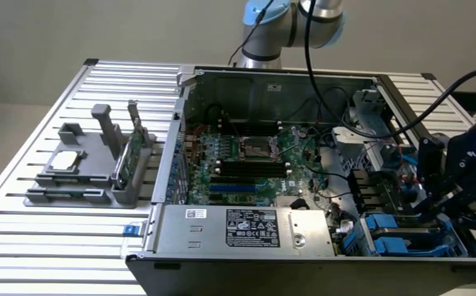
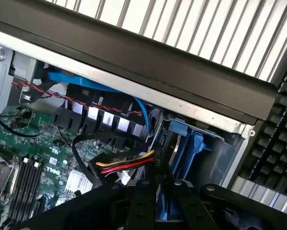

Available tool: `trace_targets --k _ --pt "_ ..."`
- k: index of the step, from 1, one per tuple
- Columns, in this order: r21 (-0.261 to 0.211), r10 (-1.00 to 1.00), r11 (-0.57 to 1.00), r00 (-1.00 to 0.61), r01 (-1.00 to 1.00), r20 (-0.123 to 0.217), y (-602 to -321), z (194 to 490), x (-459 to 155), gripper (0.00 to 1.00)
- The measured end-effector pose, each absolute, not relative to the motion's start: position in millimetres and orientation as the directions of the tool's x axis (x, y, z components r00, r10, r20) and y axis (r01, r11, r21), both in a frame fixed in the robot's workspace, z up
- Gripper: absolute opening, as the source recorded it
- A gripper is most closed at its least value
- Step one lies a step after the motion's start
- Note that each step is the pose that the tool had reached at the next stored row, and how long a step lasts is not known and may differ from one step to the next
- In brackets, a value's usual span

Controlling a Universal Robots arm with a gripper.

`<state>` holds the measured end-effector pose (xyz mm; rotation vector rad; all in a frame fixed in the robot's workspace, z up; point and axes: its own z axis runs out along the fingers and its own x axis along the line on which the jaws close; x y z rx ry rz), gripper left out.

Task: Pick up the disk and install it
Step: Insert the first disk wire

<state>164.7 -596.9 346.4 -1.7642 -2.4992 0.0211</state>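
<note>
Exterior view: open computer case (image 1: pixel 304 185) on slatted surface (image 1: pixel 41 246). Claw (image 1: pixel 439 206) at 4 o'clock, lowered over the blue drive bays (image 1: pixel 394 237), judged to be seating the disk.

Wrist view: claw (image 2: pixel 163 194) fingers close together, clamped on the disk (image 2: pixel 193 148), its blue carrier edge-down in the bay, near the cables (image 2: pixel 124 165).

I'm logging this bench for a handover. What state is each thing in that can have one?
Computer case: open, side panel off, insides exposed.
Disk: held edge-on, at the blue drive bay.
Gripper: shut on the disk.
Chip: lying flat in the grey holder.
Green card: standing upright in the holder.
</note>
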Motion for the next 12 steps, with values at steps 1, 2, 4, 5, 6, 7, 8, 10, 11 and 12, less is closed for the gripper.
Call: trace_targets --k 1,2,4,5,6,7,8,10,11,12 --pt "-0.063 0.943 0.333 -0.329 0.941 0.057 -596.9 346.2 164.6 0.17" --pt "-0.067 0.944 0.328 -0.324 0.942 0.056 -596.9 346.2 164.7 0.17" --pt "-0.075 0.949 0.313 -0.310 0.947 0.058 -596.9 346.5 164.7 0.17" --pt "-0.079 0.952 0.304 -0.300 0.949 0.059 -596.9 346.5 164.7 0.17" --pt "-0.083 0.954 0.298 -0.294 0.951 0.060 -596.9 346.6 164.7 0.17" --pt "-0.086 0.955 0.294 -0.290 0.952 0.061 -596.8 346.7 164.6 0.17" --pt "-0.089 0.956 0.292 -0.288 0.952 0.062 -596.4 346.7 164.8 0.17" --pt "-0.093 0.956 0.292 -0.287 0.952 0.060 -594.2 346.8 165.7 0.17" --pt "-0.095 0.956 0.292 -0.287 0.952 0.060 -592.6 346.8 166.3 0.17" --pt "-0.095 0.956 0.292 -0.287 0.952 0.059 -591.1 346.8 167.1 0.17"
